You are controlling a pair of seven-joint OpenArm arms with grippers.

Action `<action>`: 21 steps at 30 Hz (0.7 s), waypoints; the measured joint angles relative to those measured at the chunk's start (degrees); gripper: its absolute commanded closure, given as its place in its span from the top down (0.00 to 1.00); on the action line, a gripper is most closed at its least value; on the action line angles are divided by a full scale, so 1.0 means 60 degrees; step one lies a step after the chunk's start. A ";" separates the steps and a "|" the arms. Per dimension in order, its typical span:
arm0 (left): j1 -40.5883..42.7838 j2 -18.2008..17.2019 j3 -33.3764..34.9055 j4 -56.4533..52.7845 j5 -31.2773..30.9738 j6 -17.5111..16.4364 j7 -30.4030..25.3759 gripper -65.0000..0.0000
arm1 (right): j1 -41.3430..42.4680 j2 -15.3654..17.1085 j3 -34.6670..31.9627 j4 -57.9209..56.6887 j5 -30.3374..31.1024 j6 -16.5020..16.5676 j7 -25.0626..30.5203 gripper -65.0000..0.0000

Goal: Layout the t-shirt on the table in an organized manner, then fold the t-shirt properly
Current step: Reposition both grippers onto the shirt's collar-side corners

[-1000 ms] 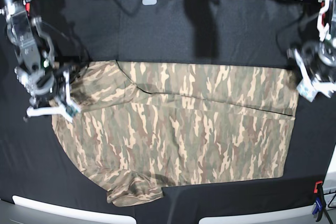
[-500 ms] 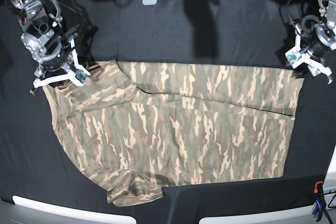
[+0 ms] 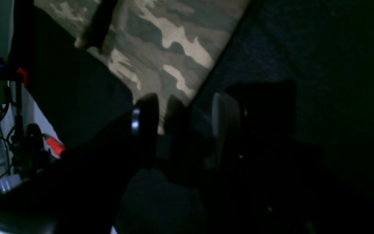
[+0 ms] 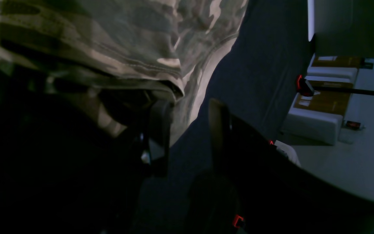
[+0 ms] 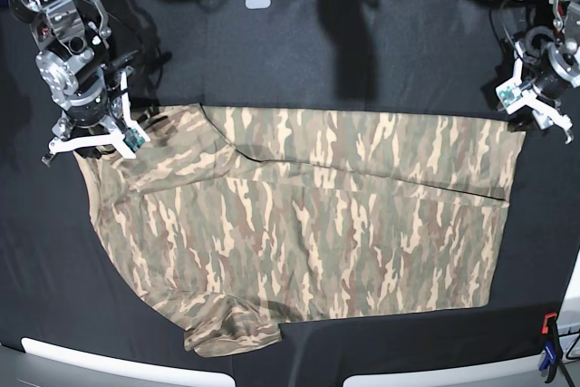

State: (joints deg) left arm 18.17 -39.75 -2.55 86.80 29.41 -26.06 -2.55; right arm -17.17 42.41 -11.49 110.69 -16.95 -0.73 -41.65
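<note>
The soft tan, olive and cream camouflage t-shirt (image 5: 308, 224) lies spread flat across the matte black cloth surface (image 5: 362, 52). At its far corners, the left hand (image 5: 536, 115) and right hand (image 5: 89, 138) hover open, holding nothing.

Bare table (image 5: 362, 52) beyond the t-shirt (image 5: 308, 215); clamp (image 5: 549, 351) at near corner

One t-shirt (image 5: 308, 224), one table (image 5: 362, 52), two claws: left (image 5: 536, 112), right (image 5: 91, 140).

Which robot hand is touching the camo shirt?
Neither: the right gripper, at the base view's left, hovers over the camouflage cloth t-shirt. The left gripper is over the t-shirt's far right corner.
</note>
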 measured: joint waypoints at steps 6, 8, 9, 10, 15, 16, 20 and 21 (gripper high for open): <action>-0.0929 0.0004 0.1373 -0.0812 0.0911 0.0076 0.0044 0.38 | -0.0018 0.0000 0.0000 0.0007 -0.0288 -0.0069 -0.0073 0.30; -0.1231 0.0004 0.1657 -0.1096 0.1005 0.0142 0.0251 0.38 | -0.0018 0.0000 0.0000 0.0007 -0.0627 -0.0066 -0.0149 0.30; -0.1330 0.0004 0.1694 -0.1217 0.1002 0.0153 0.0259 0.38 | -0.0018 0.0000 0.0000 0.0007 -0.0714 -0.0069 -0.0142 0.30; -0.1399 0.0004 0.1694 -0.1308 0.0998 0.0153 0.0248 0.38 | -0.0018 0.0004 0.0000 0.0007 -0.0714 -0.0073 -0.0138 0.30; -0.1636 -0.0018 0.1694 -0.1741 0.1228 0.0211 0.0109 0.34 | -0.0018 0.0000 0.0000 0.0007 -0.0710 -0.0073 -0.0171 0.30; -0.1668 -0.0018 0.1694 -0.1836 0.1501 0.0237 0.0087 0.32 | -0.0022 0.0000 0.0000 0.0007 -0.0710 -0.0073 -0.0175 0.30; -0.1632 -0.0051 0.1690 -0.2000 0.1647 0.0302 -0.0098 0.24 | -0.0127 -0.0004 0.0000 0.0007 -0.0710 -0.0073 -0.0215 0.30; -0.1628 -0.0069 0.1694 -0.2014 0.1647 0.0302 -0.0102 0.21 | -0.0160 0.0000 0.0000 0.0007 -0.0707 -0.0069 -0.0233 0.30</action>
State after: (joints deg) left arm 8.40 -40.16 7.62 74.72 39.29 -24.25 -3.16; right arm -18.13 42.41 -11.49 110.74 -21.19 -1.15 -43.05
